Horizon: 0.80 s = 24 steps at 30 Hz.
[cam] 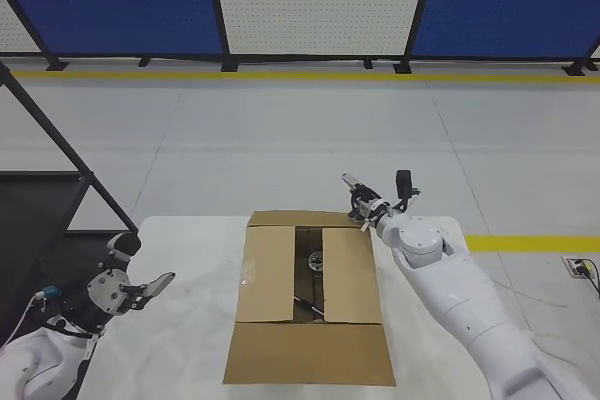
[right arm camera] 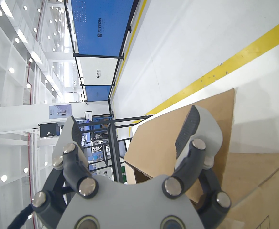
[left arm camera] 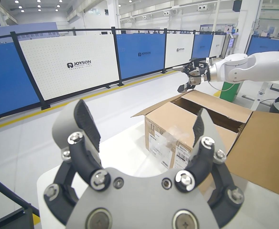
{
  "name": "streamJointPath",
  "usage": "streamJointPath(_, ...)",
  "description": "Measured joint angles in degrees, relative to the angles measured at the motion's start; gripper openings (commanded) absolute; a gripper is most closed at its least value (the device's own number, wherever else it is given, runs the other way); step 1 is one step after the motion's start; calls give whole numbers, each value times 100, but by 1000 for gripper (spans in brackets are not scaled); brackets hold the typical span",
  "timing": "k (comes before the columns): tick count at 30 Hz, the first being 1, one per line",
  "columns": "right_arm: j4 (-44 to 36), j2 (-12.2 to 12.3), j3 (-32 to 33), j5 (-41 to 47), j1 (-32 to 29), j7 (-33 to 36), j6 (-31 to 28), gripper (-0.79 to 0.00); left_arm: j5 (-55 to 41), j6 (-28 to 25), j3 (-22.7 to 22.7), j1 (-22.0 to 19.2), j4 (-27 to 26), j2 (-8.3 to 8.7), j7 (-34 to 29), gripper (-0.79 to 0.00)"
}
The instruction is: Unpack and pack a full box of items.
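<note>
A brown cardboard box (cam: 280, 270) stands mid-table, its two top flaps nearly shut with a narrow gap between them. In that gap lie dark items (cam: 316, 262), partly hidden. My right gripper (cam: 377, 188) hangs open over the box's far right corner; its own view has the gripper (right arm camera: 132, 117) above a cardboard flap (right arm camera: 153, 144), holding nothing. My left gripper (cam: 146, 262) is open and empty, high over the table to the box's left. In its view the gripper (left arm camera: 144, 122) faces the labelled side of the box (left arm camera: 163, 120), with the right gripper (left arm camera: 186, 79) beyond.
The box's near flap (cam: 310, 352) lies folded out toward me on the white table (cam: 180, 330). A black metal frame (cam: 40, 150) rises by the table's left side. Blue and white fence panels (cam: 320, 25) close off the floor behind.
</note>
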Motion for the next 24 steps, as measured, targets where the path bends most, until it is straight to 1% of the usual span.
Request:
streamJointPath(16,-544,167,414,-606,-314,351,326,0,12,23,-17,72,-50,-1,30,0)
streamJointPath(19,-690,198,541,-637,-405,305,248,0,18,25,-19,86,-57,-1,38,0)
streamJointPath(24,-1000,261,825,-606,-605,227,-44,0,35,34,-35,110,-73,-2,74,0)
